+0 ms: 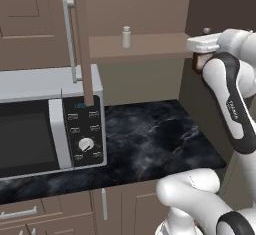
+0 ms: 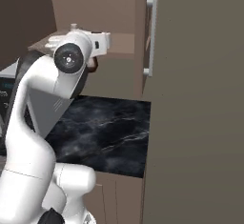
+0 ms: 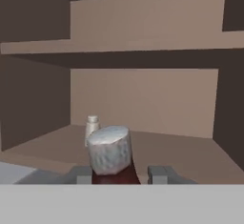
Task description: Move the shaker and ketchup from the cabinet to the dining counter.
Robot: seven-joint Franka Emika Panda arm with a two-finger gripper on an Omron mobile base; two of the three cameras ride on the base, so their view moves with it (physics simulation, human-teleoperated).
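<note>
Ketchup (image 3: 112,157) sat between the fingertips of the tool (image 3: 121,174), which was clenched on the bottle at the front of the cabinet (image 1: 150,46) shelf. Arm reached up from the base, forearm upright, hand level and pointing into the open cabinet. Shaker (image 1: 126,37) stood further back on the same shelf, apart.

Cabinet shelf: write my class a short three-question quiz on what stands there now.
1. True or false: the shaker stands upright on the cabinet shelf.
2. In the hand view, what sits between the gripper finger tips? A shaker, B ketchup, C mug.
3. Fill in: on the worktop below the shelf stands a ____.
Key: 1 true; 2 B; 3 microwave.
</note>
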